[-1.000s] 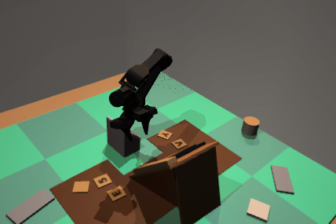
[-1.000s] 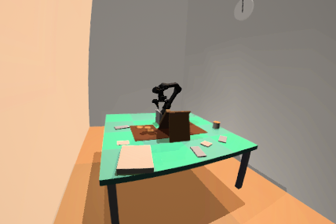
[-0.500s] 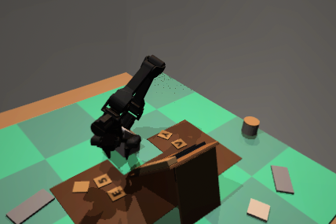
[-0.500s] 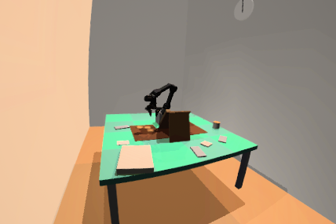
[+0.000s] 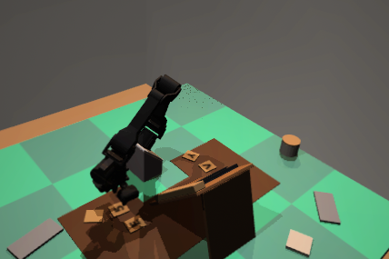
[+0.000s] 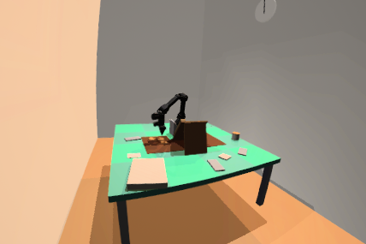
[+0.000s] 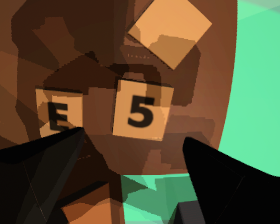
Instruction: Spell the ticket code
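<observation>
Wall clock, orange-topped cylinder, pale thick slab

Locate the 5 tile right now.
In the wrist view, the 5 tile lies right of the E tile, below the blank tile.
</observation>
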You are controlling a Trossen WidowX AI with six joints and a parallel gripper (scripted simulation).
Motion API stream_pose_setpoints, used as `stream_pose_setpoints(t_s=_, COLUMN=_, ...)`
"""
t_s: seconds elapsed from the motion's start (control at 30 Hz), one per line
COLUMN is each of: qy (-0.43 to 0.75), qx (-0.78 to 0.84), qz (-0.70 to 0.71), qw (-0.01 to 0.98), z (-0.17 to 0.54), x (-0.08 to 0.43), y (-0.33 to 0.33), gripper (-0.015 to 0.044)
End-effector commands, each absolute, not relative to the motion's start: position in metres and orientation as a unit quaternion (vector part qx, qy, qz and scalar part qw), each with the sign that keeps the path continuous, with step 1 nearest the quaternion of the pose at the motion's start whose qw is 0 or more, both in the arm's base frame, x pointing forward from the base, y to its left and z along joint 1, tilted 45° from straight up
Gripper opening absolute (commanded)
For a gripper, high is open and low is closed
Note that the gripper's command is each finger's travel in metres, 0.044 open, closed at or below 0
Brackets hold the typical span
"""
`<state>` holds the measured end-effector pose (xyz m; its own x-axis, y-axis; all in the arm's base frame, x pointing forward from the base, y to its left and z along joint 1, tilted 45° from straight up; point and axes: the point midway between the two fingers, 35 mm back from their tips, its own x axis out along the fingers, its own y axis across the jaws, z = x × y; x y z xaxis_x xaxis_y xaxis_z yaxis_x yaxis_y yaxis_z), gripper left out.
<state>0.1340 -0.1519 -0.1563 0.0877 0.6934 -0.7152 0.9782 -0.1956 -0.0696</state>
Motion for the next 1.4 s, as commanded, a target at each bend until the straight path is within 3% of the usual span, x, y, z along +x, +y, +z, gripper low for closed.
stream_pose_setpoints(t_s=0.0, qy=0.591, qx=0.704, qz=-0.336, qw=0.207, z=-0.160, x=0.131, y=-0.150, gripper=0.0340)
stream_pose_setpoints(t_s=1.37, qy=0.591, qx=0.704, qz=-0.335, qw=0.207, z=-0.188, x=0.132, y=-0.120, gripper=0.0340)
